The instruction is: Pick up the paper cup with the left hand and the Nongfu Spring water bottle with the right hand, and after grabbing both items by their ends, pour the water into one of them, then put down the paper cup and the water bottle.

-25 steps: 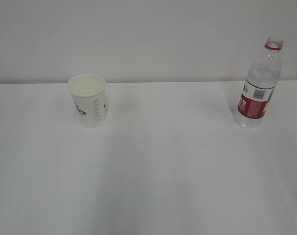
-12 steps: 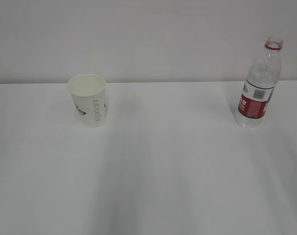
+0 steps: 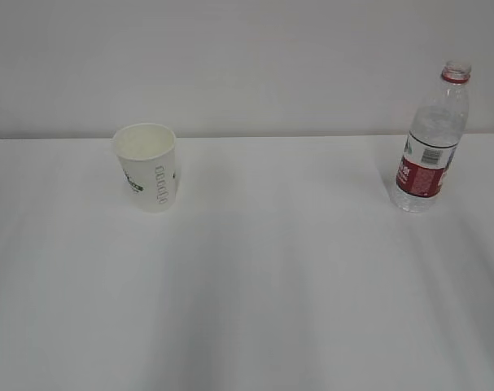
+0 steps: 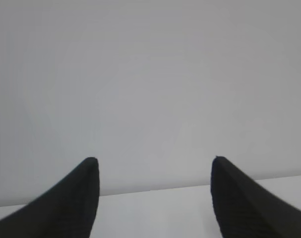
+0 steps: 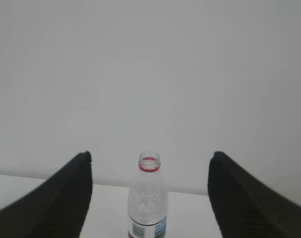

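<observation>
Above the table, both pincers level, apart, empty, right pincer facing bottle

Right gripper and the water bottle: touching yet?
Apart. The right wrist view shows the Nongfu Spring water bottle standing beyond the open right gripper, with wall visible either side.

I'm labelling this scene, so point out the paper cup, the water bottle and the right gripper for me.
paper cup (image 3: 149, 181), exterior view, on its printed side wall.
water bottle (image 3: 426, 175), exterior view, on its red label.
right gripper (image 5: 149, 157), right wrist view, midway between its open fingertips.
</observation>
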Motion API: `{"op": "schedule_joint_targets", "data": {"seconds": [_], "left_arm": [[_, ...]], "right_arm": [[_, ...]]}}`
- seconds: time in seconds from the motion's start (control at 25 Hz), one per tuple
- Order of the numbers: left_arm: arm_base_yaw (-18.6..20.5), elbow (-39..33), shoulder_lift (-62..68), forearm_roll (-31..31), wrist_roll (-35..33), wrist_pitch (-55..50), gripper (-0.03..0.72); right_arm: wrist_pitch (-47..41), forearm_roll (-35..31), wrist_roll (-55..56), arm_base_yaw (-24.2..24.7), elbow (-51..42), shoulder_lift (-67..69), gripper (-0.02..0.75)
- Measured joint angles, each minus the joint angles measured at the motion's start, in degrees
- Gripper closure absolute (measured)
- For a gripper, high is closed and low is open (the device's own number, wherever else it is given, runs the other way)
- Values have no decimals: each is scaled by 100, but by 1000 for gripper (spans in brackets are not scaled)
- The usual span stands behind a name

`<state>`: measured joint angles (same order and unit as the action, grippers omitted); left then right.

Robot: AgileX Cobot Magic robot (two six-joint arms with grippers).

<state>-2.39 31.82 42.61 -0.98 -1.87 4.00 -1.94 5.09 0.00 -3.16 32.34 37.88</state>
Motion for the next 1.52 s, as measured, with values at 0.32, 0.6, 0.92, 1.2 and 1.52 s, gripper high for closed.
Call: {"op": "schedule_joint_targets", "data": {"seconds": [0.32,0.6,0.92,1.2,1.52], "left_arm": [[0,0,563,49,0,400,174],[0,0,1424,98,0,1146,174],[0,0,2094,98,0,1383,174],[0,0,2587,98,0,1727,174],[0,-338,3391,98,0,2526,174]], "right_arm": [[454,11,0,0,0,619,188],[843,11,0,0,0,1185,188],[1310,11,0,0,0,1824,188],[1684,189,0,0,0,2402,188],[1921,202,0,0,0,3056,188]]}}
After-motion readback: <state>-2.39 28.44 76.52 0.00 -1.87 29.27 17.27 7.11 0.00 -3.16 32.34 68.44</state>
